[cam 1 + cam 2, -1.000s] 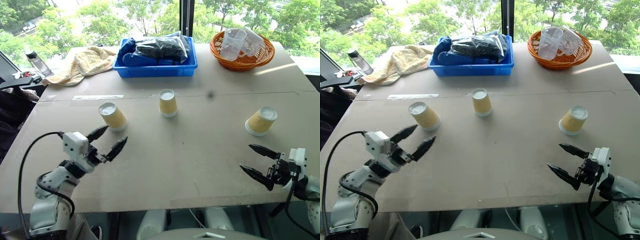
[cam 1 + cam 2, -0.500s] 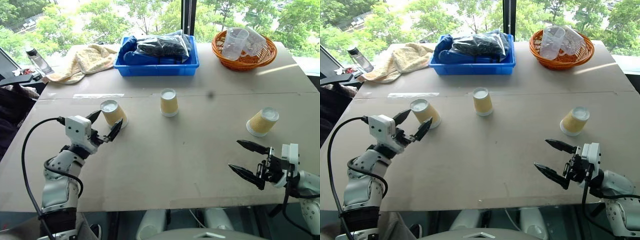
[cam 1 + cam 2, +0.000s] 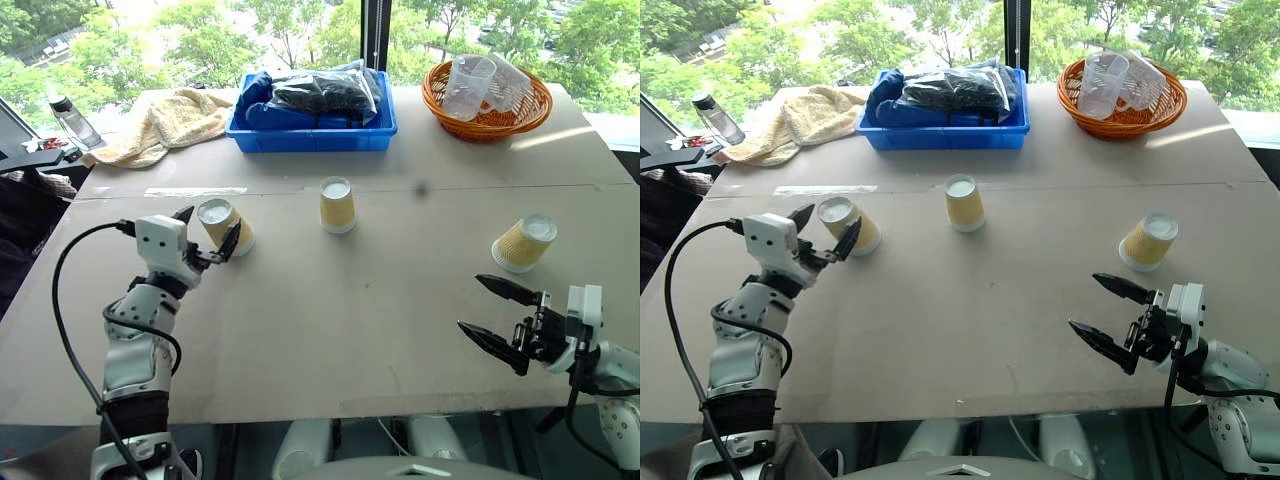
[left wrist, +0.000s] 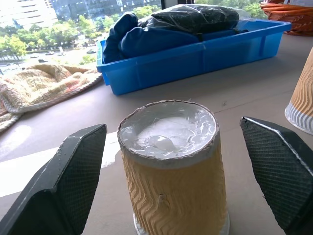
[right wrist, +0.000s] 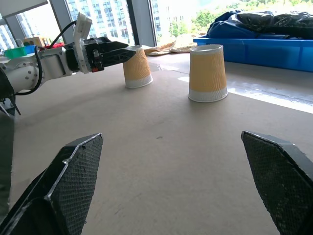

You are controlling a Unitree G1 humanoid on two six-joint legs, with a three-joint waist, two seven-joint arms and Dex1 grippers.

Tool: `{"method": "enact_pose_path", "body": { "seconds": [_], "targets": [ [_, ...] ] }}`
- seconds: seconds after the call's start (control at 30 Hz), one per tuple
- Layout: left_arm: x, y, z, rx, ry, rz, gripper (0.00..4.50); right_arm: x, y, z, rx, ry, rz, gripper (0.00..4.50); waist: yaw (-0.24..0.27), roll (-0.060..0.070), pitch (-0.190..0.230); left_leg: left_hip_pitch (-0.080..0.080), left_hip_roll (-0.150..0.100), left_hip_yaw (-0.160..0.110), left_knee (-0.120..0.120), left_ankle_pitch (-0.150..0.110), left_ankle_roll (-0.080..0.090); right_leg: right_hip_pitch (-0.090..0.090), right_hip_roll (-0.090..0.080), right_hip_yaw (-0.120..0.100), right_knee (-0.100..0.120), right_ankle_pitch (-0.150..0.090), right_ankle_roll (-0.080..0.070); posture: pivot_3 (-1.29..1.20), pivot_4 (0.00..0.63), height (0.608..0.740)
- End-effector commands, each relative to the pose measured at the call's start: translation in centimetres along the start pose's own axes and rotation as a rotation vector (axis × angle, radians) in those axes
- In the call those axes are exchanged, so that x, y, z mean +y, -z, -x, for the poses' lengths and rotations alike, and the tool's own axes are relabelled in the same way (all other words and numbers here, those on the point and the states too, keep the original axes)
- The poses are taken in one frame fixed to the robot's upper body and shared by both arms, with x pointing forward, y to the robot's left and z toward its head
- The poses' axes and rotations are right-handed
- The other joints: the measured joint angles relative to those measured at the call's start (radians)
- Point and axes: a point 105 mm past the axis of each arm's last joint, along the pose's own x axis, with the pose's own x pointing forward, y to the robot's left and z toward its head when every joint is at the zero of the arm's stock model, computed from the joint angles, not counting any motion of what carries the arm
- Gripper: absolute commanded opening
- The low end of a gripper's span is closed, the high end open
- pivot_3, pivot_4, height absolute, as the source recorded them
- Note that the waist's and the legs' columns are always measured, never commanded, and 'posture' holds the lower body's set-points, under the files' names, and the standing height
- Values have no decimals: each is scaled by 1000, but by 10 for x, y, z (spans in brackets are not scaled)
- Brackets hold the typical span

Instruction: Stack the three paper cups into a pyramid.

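Three paper cups stand upside down, white bases up, on the brown worktop (image 3: 350,330), well apart from one another and not yet stacked. The left cup (image 3: 224,226) sits toward the worktop's left edge, the middle cup (image 3: 336,205) stands near the centre line, and the right cup (image 3: 524,242) leans slightly toward the right edge.

The left gripper (image 3: 207,232) has its two black fingers spread wide, one on each side of the left cup; in the left wrist view the cup (image 4: 173,169) stands between the pads with a clear gap on both sides, so nothing is clamped. The right gripper (image 3: 487,312) hovers near the worktop's front right corner, fingers wide apart and empty, in front of the right cup and apart from it.

Along the far edge lie a tan towel (image 3: 165,125) at the left, a blue bin (image 3: 315,115) of dark bundles in the middle, and an orange basket (image 3: 486,100) holding clear plastic cups (image 3: 470,85) at the right.
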Motion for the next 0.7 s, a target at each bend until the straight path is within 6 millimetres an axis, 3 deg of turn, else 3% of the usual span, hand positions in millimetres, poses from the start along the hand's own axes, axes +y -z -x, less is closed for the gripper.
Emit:
{"method": "enact_pose_path", "body": {
  "seconds": [0.03,0.27,0.37,0.47,0.6,0.7],
  "targets": [
    [7,-2,-11,-13,-30,-30,4471,0,-14,-4,-48,-3,47,4500,1,0,0,0,0,0,0,0,0,0,0,0,0,0,0,0,150,740],
    [2,-1,-25,-38,-11,0,4471,-1,-18,-7,-63,-4,52,4500,0,0,0,-1,-1,0,1,0,0,0,0,0,0,0,0,0,150,740],
    [2,-2,-25,-46,-6,1,3844,-1,-19,-7,-66,-3,53,4500,-3,0,0,-1,-1,0,1,0,0,0,0,0,0,0,0,0,150,740],
    [3,-2,-24,-47,-6,0,2622,0,-19,-7,-66,-2,52,4500,-4,0,0,-1,0,0,2,0,0,0,0,0,1,0,0,0,150,740],
    [4,-2,-21,-49,-7,2,2586,-1,-20,-8,-68,0,53,4500,-4,0,0,-1,-1,0,2,0,0,0,0,0,1,0,0,0,150,740],
    [-20,-9,-18,-79,134,51,2586,-2,-21,-9,-71,2,54,4500,-6,0,0,-1,-1,0,2,0,0,0,0,0,1,0,0,0,150,740]
  ]
}}
